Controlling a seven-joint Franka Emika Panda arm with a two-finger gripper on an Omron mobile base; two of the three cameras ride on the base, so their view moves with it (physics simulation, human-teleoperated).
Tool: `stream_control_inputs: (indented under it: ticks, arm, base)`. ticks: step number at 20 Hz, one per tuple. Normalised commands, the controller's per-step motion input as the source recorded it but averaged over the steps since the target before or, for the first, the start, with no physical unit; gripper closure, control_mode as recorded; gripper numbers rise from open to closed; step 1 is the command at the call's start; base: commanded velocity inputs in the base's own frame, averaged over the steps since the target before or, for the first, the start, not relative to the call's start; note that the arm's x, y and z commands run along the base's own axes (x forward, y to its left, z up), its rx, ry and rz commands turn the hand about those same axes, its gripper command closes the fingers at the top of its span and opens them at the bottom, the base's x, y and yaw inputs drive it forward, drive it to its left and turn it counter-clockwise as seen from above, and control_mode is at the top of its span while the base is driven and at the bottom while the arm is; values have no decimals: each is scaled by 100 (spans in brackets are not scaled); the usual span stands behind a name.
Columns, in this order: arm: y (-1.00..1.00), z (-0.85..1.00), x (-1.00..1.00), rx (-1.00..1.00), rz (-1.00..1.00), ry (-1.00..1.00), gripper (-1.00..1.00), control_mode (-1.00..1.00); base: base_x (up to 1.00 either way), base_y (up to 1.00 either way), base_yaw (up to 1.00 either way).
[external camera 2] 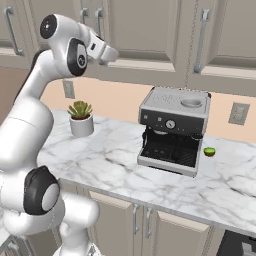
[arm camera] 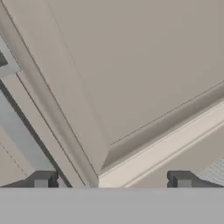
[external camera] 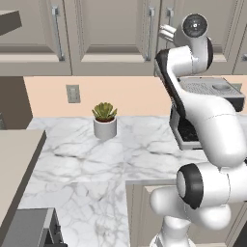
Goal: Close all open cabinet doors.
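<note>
Tall grey-beige cabinet doors (external camera: 111, 24) with long silver bar handles (external camera: 151, 26) line the wall above the counter, and those in view look flush with their frames. My gripper (external camera: 166, 32) is raised to the lower part of one door (external camera 2: 145, 30), close to its face. In the right base view the gripper (external camera 2: 110, 53) sits just left of that door's bottom rail. In the hand view the recessed panel (arm camera: 131, 65) is very near and a silver handle (arm camera: 17, 127) runs along the left. The gripper (arm camera: 111, 181) is open, its fingertips (arm camera: 43, 179) wide apart with nothing between them.
On the marble counter (external camera: 87, 159) stand a small potted succulent (external camera: 104, 120) and a coffee machine (external camera 2: 175, 130), with a lime (external camera 2: 209, 151) to its right. A wall outlet (external camera: 73, 93) is on the peach backsplash. Under-counter doors (external camera 2: 120, 220) sit below.
</note>
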Motion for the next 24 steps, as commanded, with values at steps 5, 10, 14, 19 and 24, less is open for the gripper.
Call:
stream_control_inputs:
  ticks: [5,10,14,19,24]
  arm:
    - [-28,4,4,24,0,12,-100,-100]
    - [-32,10,-10,21,0,6,-100,-100]
    - [-25,27,-78,15,0,8,-100,-100]
    - [-9,6,-100,7,0,8,-100,-100]
    - [8,-37,-100,0,0,16,-100,-100]
  base:
    - [0,0,0]
    - [0,0,0]
    - [0,0,0]
    - [0,0,0]
    - [0,0,0]
